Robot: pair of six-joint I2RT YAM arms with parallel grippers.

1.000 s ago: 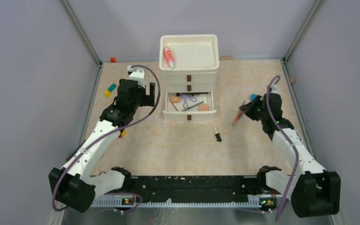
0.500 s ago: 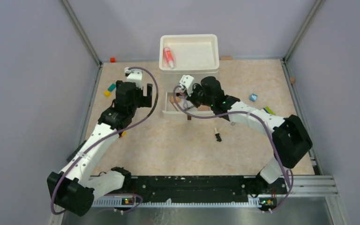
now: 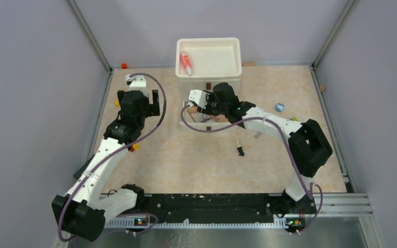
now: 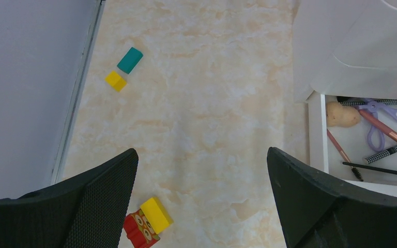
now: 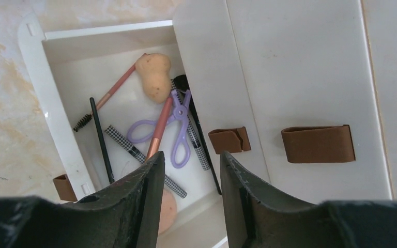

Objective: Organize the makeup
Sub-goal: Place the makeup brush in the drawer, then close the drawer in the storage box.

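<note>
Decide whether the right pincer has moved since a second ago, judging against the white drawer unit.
Yes. The right pincer swung left, from well right of the white drawer unit to above its open drawer.

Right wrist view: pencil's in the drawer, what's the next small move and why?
Probably lift the right arm's fingers straight up, clear of the open white plastic drawer. They stand apart, and the slim rose-gold pencil lies across the purple scissors inside, so nothing seems left to hold here.
</note>
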